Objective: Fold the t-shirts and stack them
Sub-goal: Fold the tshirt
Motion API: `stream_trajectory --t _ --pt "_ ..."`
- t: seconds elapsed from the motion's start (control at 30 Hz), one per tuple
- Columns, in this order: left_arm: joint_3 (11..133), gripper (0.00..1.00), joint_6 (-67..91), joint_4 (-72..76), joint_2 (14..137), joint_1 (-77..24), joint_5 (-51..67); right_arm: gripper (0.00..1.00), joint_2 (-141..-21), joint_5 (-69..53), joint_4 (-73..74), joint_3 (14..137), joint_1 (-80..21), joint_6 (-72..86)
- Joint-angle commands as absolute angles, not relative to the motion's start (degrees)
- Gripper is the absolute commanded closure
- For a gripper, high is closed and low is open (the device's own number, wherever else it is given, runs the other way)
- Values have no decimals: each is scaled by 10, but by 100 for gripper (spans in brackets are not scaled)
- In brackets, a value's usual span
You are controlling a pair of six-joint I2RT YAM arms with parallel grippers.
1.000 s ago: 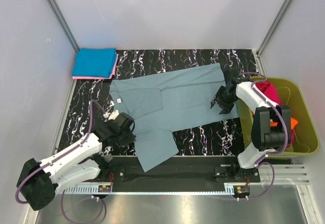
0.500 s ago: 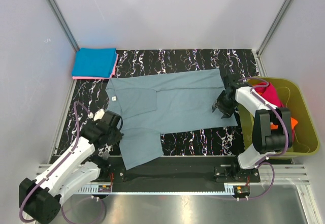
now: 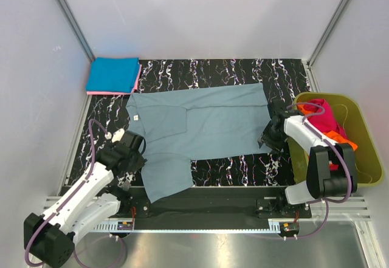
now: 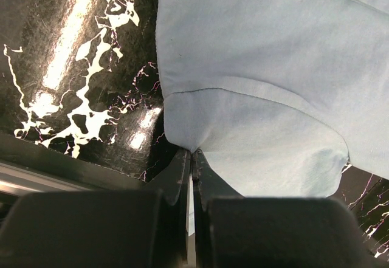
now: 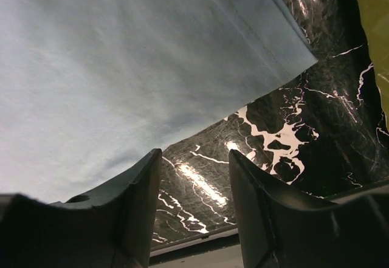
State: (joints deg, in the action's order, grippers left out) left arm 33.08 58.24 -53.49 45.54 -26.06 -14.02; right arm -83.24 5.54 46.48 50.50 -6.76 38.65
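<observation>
I have my left gripper clenched on the lower-left edge of the grey-blue t-shirt, which is spread mid-frame on the worktop. My right gripper hangs released, jaws apart, over its right edge.

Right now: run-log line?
left jaws: shut on grey-blue t-shirt | right jaws: open, empty, over its hem | folded stack: far-left corner
</observation>
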Motion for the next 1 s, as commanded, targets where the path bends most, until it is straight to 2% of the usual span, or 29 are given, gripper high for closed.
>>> stream_trajectory --t 0.0,0.2,0.37,0.53,0.57,0.83,0.97 --pt "356 100 566 -536 460 -255 -159 46 -820 110 445 487 -56 422" --pt "353 100 566 -535 450 -256 -149 47 -867 104 412 490 -57 412" --pt "352 100 569 -543 439 -255 -148 61 -878 100 395 472 -57 410" --pt "350 100 583 -547 428 -255 -149 62 -885 105 388 460 -57 402" --pt "349 100 583 -548 428 -255 -149 67 -885 105 387 458 -57 399" --pt "349 100 594 -552 421 -255 -146 88 -864 105 395 460 -57 376" --pt "367 100 576 -552 420 -254 -143 91 -859 104 405 475 -57 360"
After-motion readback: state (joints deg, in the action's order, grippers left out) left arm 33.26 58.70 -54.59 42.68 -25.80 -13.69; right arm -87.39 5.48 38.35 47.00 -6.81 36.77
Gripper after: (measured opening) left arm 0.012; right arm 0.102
